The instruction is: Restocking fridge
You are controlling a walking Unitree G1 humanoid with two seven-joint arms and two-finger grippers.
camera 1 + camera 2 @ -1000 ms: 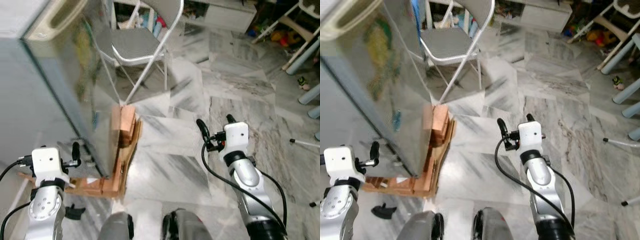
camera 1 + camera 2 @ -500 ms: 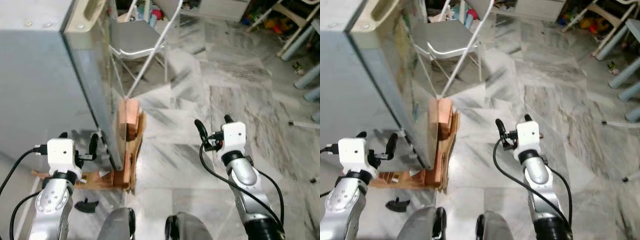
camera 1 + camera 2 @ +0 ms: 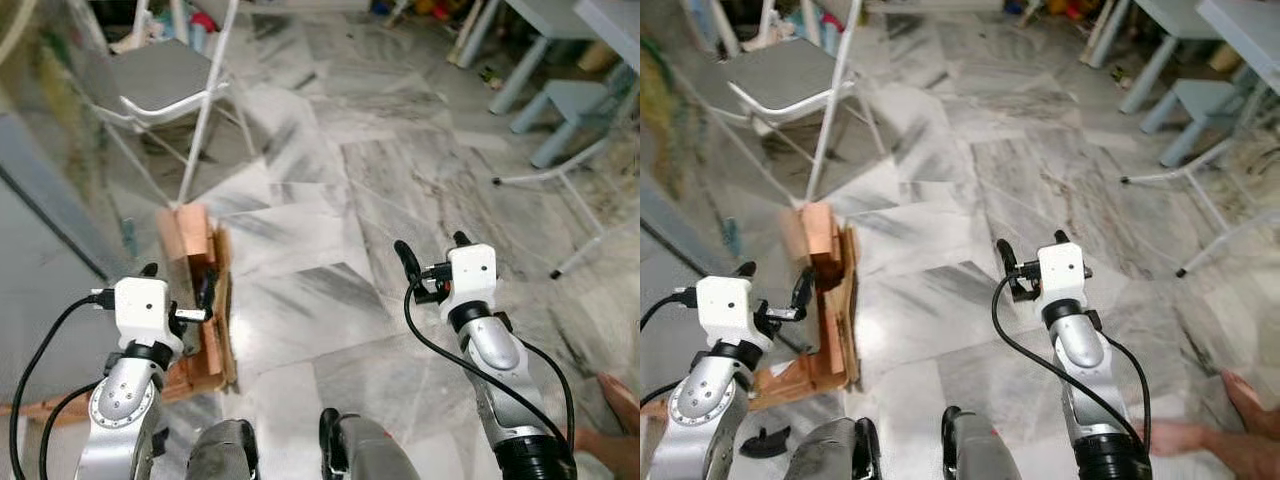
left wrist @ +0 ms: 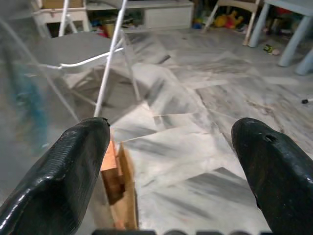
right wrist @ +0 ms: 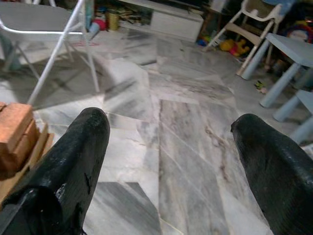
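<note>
- Fridge [image 3: 50,170], grey and blurred, stands at the robot's left, its base on a wooden pallet [image 3: 195,290]
- left gripper [image 3: 178,290] hovers just beside the fridge's lower corner, fingers spread wide, holding nothing
- right gripper [image 3: 432,262] hangs over bare marble floor [image 3: 330,200], fingers wide apart and empty
- beyond the pallet stands a folding chair [image 3: 160,85]; far right, blue table legs [image 3: 520,70]

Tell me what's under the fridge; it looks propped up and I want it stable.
Stacked wooden blocks and boards sit under the fridge corner on the marble floor. How far they reach beneath is hidden by the fridge body.
</note>
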